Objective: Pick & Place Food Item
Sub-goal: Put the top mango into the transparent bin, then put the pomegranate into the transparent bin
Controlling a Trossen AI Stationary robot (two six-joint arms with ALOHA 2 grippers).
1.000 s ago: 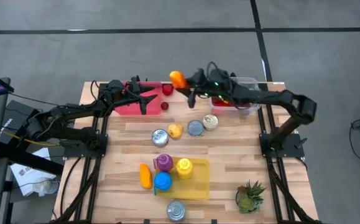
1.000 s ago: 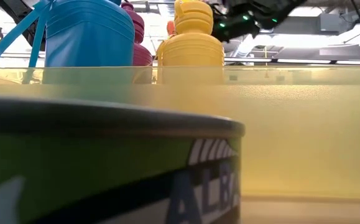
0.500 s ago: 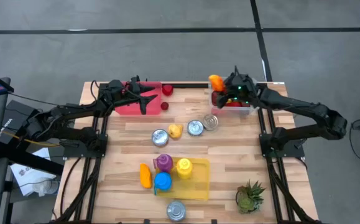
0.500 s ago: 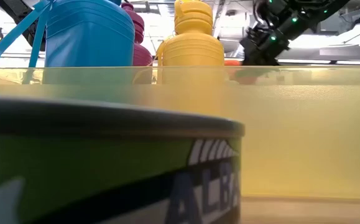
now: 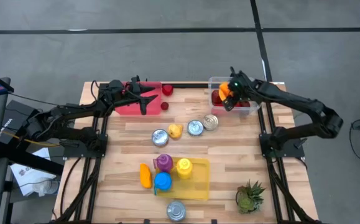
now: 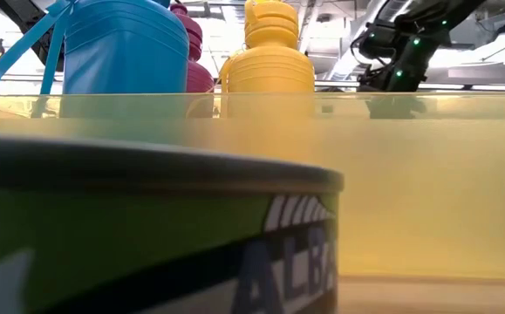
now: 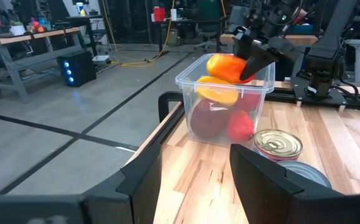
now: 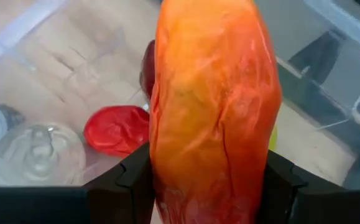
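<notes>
Right gripper (image 5: 229, 94) sits at the upper right of the high view, over the clear plastic tub (image 5: 249, 107) at the table's far right corner; its fingers are pinched on an orange food item (image 5: 224, 93), an elongated orange-red piece (seen close in the right wrist view (image 8: 212, 106), clamped between the two dark fingers (image 8: 125, 180)). In the left wrist view the same piece (image 7: 226, 66) is held at the tub's (image 7: 199, 87) open top, above a yellow piece (image 7: 216, 90) and red pieces (image 7: 239, 126) already inside; whether it touches them cannot be told.

Left gripper (image 5: 143, 99) waits at the upper left of the high view, over the red tray (image 5: 125, 107); fingers (image 7: 143, 177) stand apart with nothing between them.

Centre of the high view: three tins (image 5: 194, 127) and a small yellow item (image 5: 175, 130) on the wooden table (image 5: 229, 162); lower centre, a yellow tray (image 5: 199, 186) holding blue, purple and yellow bottles (image 5: 162, 180); a potted plant (image 5: 249, 196) at lower right.
</notes>
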